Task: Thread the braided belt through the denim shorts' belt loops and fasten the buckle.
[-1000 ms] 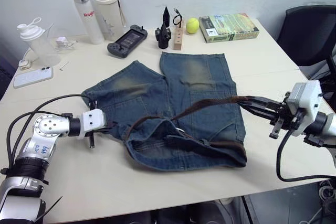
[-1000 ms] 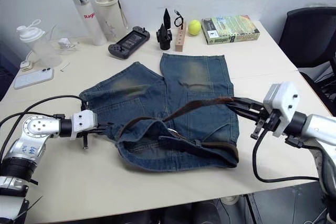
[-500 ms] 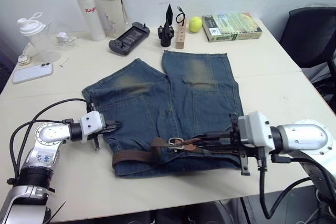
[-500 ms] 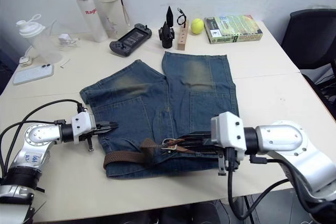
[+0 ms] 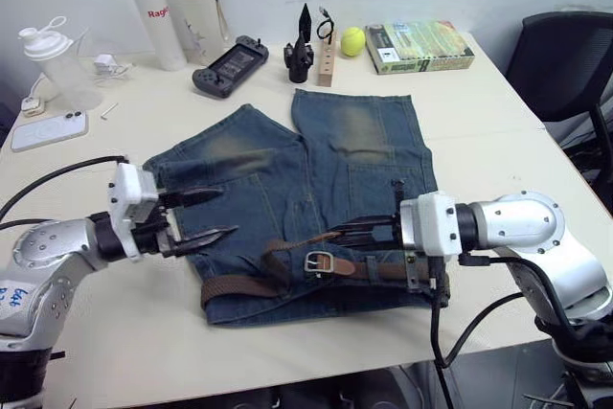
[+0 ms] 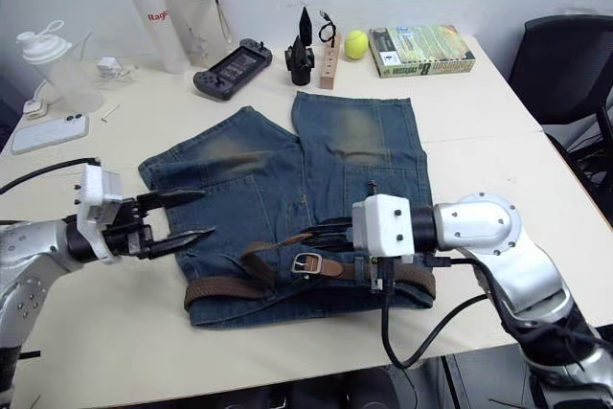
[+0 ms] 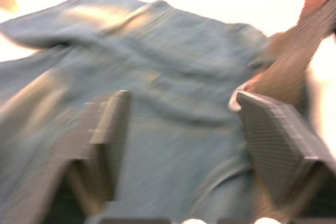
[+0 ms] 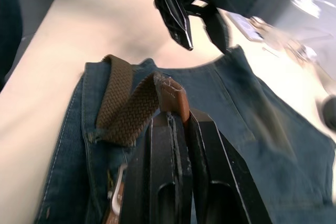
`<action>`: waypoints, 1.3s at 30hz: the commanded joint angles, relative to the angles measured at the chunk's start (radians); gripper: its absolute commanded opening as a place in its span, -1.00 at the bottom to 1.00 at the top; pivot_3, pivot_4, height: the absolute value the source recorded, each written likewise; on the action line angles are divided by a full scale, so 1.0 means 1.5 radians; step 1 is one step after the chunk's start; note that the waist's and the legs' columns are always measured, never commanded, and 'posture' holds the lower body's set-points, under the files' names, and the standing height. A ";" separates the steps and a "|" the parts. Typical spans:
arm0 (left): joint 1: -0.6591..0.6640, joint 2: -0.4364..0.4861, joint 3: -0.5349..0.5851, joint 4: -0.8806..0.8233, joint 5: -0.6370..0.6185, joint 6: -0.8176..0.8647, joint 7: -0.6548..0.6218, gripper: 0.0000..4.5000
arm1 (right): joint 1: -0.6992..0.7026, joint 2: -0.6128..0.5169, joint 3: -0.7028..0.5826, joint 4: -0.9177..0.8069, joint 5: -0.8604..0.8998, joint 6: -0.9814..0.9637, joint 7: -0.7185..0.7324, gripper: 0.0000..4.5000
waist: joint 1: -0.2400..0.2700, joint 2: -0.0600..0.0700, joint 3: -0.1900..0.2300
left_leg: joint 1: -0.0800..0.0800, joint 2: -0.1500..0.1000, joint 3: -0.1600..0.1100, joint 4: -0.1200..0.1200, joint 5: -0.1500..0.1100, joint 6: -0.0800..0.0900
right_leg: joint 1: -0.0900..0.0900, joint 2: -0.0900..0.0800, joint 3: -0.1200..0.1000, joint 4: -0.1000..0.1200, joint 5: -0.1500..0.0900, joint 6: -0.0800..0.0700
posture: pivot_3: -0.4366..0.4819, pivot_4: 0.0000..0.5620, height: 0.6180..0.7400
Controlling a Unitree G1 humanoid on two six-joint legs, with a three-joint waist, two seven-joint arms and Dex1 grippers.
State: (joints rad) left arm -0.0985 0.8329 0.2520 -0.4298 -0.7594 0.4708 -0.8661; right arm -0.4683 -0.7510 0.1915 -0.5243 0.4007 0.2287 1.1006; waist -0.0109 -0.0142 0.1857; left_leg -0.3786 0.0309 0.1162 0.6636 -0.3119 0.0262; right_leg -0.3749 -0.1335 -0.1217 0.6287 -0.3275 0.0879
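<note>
The denim shorts lie flat in the middle of the table. The braided belt runs along their near waistband, and its metal buckle lies at the middle. My right gripper is shut on the belt's tan leather tip, just above the buckle, so the strap loops up from the waistband. My left gripper hovers open over the shorts' left side, holding nothing. In the left wrist view its fingers stand wide apart above the denim. I can make out a belt loop over the belt near the buckle.
Two bottles, a game controller, a wooden block, a tennis ball and a book line the far edge. A shaker and phone sit far left. A black chair stands at right.
My left gripper has opened and lifted from the shorts' left edge. My right gripper has stayed shut on the belt, drawing its tip leftward over the buckle. The camera has shifted slightly.
</note>
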 commanded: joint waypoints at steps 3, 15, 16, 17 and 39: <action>0.010 -0.038 -0.041 -0.107 0.026 0.013 0.069 0.81 | -0.042 0.025 0.033 0.021 -0.061 -0.050 0.004 -1.00 | 0.004 0.000 0.000 | 0.000 0.000 0.000 0.000 0.000 0.000 | 0.000 0.001 0.000 0.000 0.000 0.000 | -0.05 -0.47 0.73; 0.026 -0.039 -0.094 -0.088 0.149 -0.043 0.050 0.81 | -0.061 0.047 0.041 0.024 -0.078 -0.034 -0.004 -1.00 | 0.005 0.000 0.000 | 0.000 0.000 0.001 0.000 0.000 -0.001 | -0.001 0.001 0.000 0.000 0.000 0.000 | -0.05 -0.47 0.73; 0.023 -0.043 -0.101 -0.086 0.159 -0.047 0.052 0.81 | -0.060 0.048 0.041 0.022 -0.076 -0.030 -0.006 -1.00 | 0.005 0.000 0.000 | 0.000 0.000 0.001 0.000 0.000 -0.001 | -0.001 0.001 0.000 0.000 0.000 0.000 | -0.05 -0.47 0.73; 0.020 -0.049 -0.105 -0.082 0.164 -0.048 0.054 0.81 | -0.060 0.050 0.040 0.019 -0.075 -0.027 -0.008 -1.00 | 0.005 0.000 0.000 | 0.000 0.000 0.001 0.000 0.000 -0.001 | -0.001 0.001 0.000 0.000 0.000 0.000 | -0.05 -0.47 0.73; 0.035 -0.078 -0.082 -0.099 0.131 -0.040 0.020 -1.00 | -0.067 0.051 0.030 0.013 -0.057 0.068 -0.038 -0.72 | 0.005 0.000 0.000 | 0.000 0.000 0.000 0.000 0.000 -0.001 | -0.001 0.001 0.000 0.000 0.000 0.000 | -0.05 -0.47 0.73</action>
State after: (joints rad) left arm -0.0408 0.7223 0.1050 -0.5379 -0.5469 0.4150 -0.8501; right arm -0.5595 -0.6764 0.2654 -0.4843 0.3104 0.3053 1.0657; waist -0.0036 -0.0140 0.1858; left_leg -0.3793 0.0314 0.1169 0.6630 -0.3115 0.0255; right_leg -0.3760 -0.1322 -0.1221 0.6280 -0.3276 0.0877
